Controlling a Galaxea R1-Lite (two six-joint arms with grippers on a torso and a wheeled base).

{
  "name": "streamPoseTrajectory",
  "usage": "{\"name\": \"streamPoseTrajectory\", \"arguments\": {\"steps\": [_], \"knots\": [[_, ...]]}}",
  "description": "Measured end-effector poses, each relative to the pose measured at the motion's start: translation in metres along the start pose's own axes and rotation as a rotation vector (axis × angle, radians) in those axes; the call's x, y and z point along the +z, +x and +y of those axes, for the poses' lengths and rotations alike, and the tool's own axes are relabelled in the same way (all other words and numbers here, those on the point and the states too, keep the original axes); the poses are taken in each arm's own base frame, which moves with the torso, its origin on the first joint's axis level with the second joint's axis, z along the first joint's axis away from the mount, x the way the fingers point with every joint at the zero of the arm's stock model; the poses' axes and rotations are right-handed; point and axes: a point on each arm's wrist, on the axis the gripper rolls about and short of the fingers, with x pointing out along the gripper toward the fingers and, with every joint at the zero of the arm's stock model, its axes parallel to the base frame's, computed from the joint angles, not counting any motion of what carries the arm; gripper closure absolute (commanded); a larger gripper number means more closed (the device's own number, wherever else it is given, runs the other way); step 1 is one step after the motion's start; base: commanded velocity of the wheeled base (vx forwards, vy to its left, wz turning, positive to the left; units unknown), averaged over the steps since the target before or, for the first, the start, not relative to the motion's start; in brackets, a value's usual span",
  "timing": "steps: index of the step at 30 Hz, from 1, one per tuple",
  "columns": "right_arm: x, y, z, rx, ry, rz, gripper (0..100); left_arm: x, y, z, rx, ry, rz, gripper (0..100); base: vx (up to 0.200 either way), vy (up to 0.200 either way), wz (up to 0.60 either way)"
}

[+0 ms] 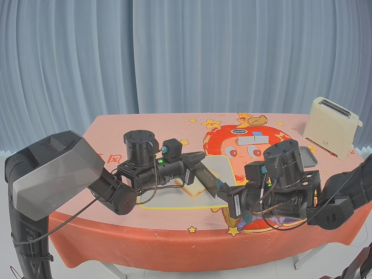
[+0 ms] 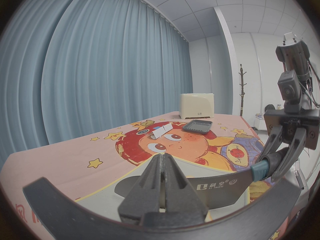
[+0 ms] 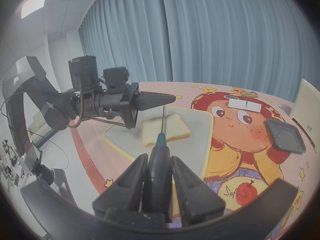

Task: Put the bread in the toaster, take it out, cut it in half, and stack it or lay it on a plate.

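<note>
**Cutting step: knife point(image 1: 207, 179) lined up over the bread point(image 1: 192, 190)**

The toaster point(image 1: 331, 128) stands well right of the board point(image 1: 224, 166). The bread lies on the board's middle. Above it the left fingers point(image 3: 153, 99) are together. The right fingers point(image 3: 133, 180) clamp the knife, blade over the slice's middle. Next, likely: press straight down.

Knife point(image 1: 207, 181) + left pincer point(image 1: 200, 156) crowd bread point(image 1: 192, 190); far side of table point(image 1: 155, 123) free.
</note>
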Motion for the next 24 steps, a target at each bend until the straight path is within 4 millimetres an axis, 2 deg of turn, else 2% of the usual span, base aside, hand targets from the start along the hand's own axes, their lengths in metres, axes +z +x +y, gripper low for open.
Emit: {"name": "streamPoseTrajectory", "arguments": {"steps": [15, 24], "knots": [[-0.003, -0.001, 0.0, -0.005, -0.003, 0.035, 100, 0.022, -0.006, 0.0, 0.005, 0.017, -0.039, 100, 0.0, 0.0, 0.0], [0.002, -0.004, 0.0, -0.003, 0.003, 0.016, 100, 0.02, -0.006, 0.003, 0.012, 0.017, -0.043, 100, 0.0, 0.0, 0.0]]}}
